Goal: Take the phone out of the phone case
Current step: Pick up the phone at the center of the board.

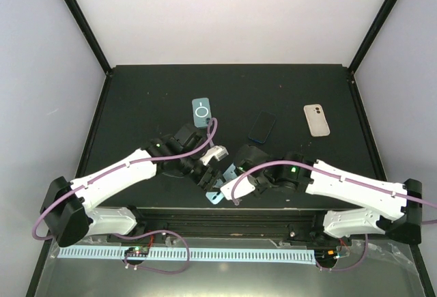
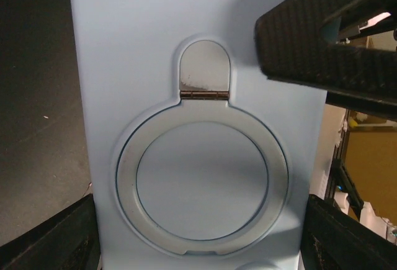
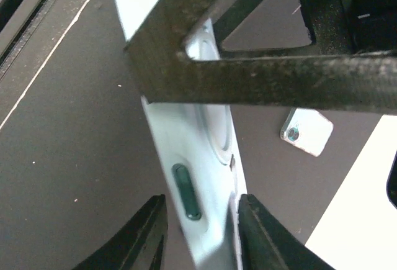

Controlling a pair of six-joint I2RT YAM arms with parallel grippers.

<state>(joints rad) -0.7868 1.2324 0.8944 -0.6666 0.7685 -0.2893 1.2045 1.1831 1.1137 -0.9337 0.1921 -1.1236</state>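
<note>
**Both tools meet on the blue case at the near edge**

From the overhead camera, the left tool [image 1: 209, 174] and the right tool [image 1: 235, 171] crowd together low in the middle of the dark tabletop [image 1: 307, 92]. The light-blue phone case [image 1: 214, 197] sits between them, just beside the near rail, so there is little room on that side. Farther back lie a teal case with a ring [image 1: 201, 111], a dark phone [image 1: 261, 126] and a beige case [image 1: 316, 119]. They are well apart from one another, but the teal case and the dark phone are close to the arms. The far strip of the tabletop, up to its back edge, is open.

On the left wrist camera, the back of the light-blue phone case [image 2: 198, 65] fills the frame, its round ring stand folded flat. The left tool [image 2: 198, 242] has it clamped, with a finger pressed against each long edge. One of the right tool's fingers [image 2: 310, 40] overlaps the upper right corner. From this side I cannot tell whether a phone is inside.

On the right wrist camera, the light-blue phone case [image 3: 186, 139] shows nearly edge-on. The right tool [image 3: 201, 233] straddles its lower end. One finger is against it and the other shows a sliver of gap, so I cannot tell whether it is gripping. Bare tabletop lies on both sides, and a small white case [image 3: 307, 131] lies beyond.
</note>
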